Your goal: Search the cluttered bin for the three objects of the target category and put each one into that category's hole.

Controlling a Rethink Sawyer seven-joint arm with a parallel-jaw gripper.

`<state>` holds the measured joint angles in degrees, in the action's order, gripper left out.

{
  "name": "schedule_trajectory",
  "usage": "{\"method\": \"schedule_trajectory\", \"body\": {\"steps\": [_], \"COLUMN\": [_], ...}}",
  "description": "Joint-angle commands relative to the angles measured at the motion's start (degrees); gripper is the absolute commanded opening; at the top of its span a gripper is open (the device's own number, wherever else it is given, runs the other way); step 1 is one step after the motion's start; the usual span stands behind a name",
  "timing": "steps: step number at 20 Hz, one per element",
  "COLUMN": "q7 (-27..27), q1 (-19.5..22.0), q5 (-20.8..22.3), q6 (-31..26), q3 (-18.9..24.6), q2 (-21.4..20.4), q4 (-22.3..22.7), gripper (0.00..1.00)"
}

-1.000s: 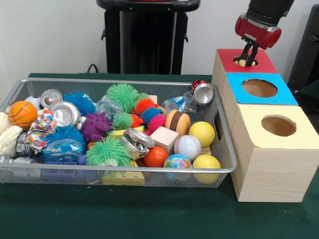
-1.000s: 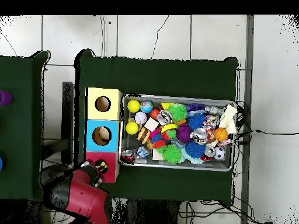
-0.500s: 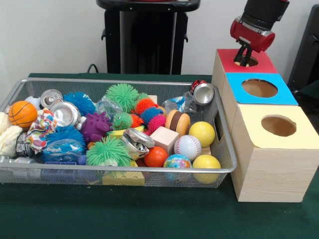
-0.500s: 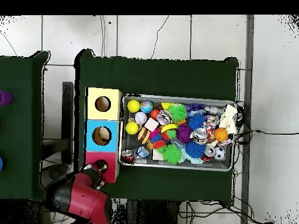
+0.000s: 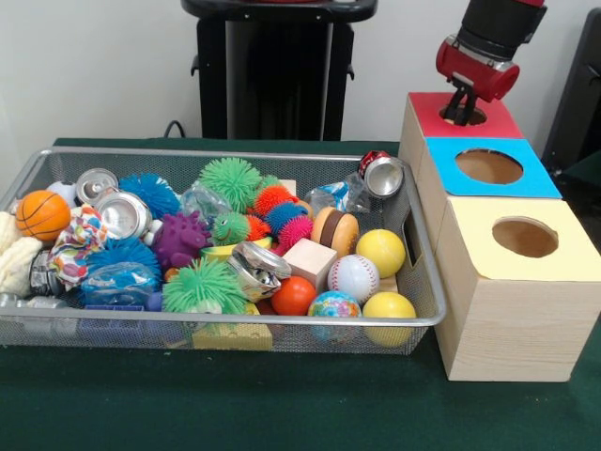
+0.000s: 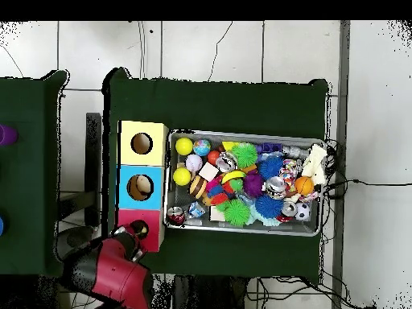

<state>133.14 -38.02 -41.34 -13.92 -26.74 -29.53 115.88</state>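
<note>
My gripper (image 5: 459, 113) hangs just over the round hole (image 5: 467, 116) in the red-topped box (image 5: 498, 120), at the far end of the row of boxes. Its black fingers are closed, and I see nothing between them. In the overhead view the gripper (image 6: 130, 235) sits at the red box's hole (image 6: 139, 228), with the red arm (image 6: 109, 273) below it. The wire bin (image 5: 235, 153) beside the boxes is full of clutter: a wooden cube (image 5: 309, 261), a toy burger (image 5: 335, 230), a baseball (image 5: 354, 277), two yellow balls (image 5: 380, 252), crushed cans (image 5: 382, 175) and spiky rubber balls (image 5: 230, 180).
A blue-topped box (image 5: 488, 166) and a yellow-topped box (image 5: 524, 237) stand in line with the red one, each with a round hole. The bin's right wall almost touches the boxes. A black pedestal (image 5: 272, 75) rises behind the bin. A basketball toy (image 5: 41, 214) lies at the bin's left end.
One second ago a small tan object sat between the fingers at the red box's hole; it is gone from sight now. The gripper has lowered slightly and shifted a little left.
</note>
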Motion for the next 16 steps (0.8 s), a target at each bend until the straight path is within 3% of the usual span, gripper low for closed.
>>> {"method": "schedule_trajectory", "body": {"steps": [1, 5, 6, 11, 16], "q7": [16.1, 15.3, 15.0, 15.3, 14.9], "q1": [2.0, 2.0, 1.2, 1.0, 3.4], "q5": [-3.9, -3.6, -3.1, -3.5, -4.2], "q6": [4.9, 3.9, 4.0, 3.2, 4.9], "q3": [7.8, 7.3, 6.2, 6.1, 9.1], "q2": [0.5, 0.2, 0.8, 1.0, -0.6], "q4": [2.5, 2.2, 1.7, 1.4, 2.9], "gripper": [0.00, 0.00, 1.00, 1.00, 1.00]}}
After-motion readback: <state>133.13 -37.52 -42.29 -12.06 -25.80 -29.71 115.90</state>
